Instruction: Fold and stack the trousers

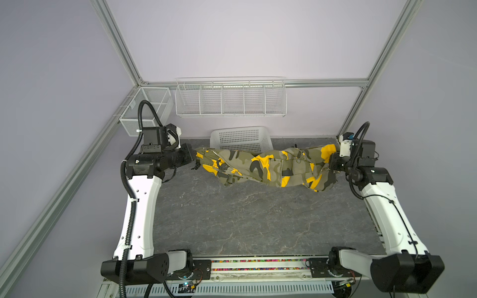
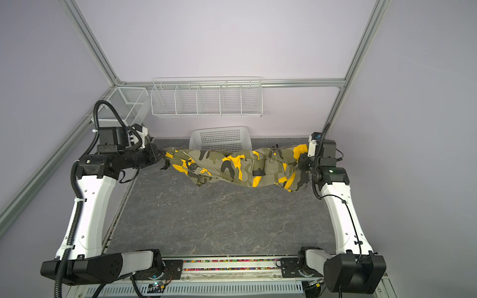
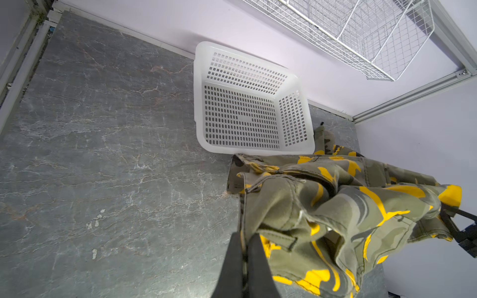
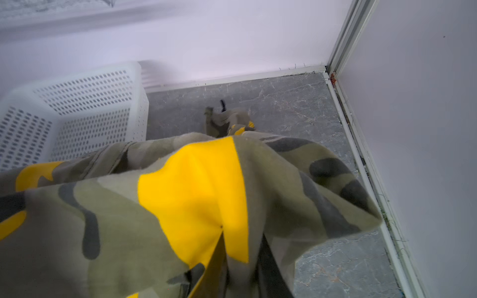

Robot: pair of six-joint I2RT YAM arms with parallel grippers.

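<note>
Trousers [image 1: 265, 167] between left pincer [image 1: 195, 158], right pincer [image 1: 329, 165]

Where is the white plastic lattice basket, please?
In both top views the basket sits mid-table against the back wall, just behind the camouflage cloth trousers.

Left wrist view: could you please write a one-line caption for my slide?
Left gripper shut on the camouflage trousers, stretched toward the right gripper; white lattice basket nearby on grey table.

Left arm [image 1: 140, 206] up at 10 o'clock, wrist facing 3 | left gripper [image 1: 194, 156] clamped tight on the trousers [image 1: 265, 165] | right arm [image 1: 384, 206] at 2 o'clock, wrist facing 9 | right gripper [image 1: 330, 163] nipping them too
</note>
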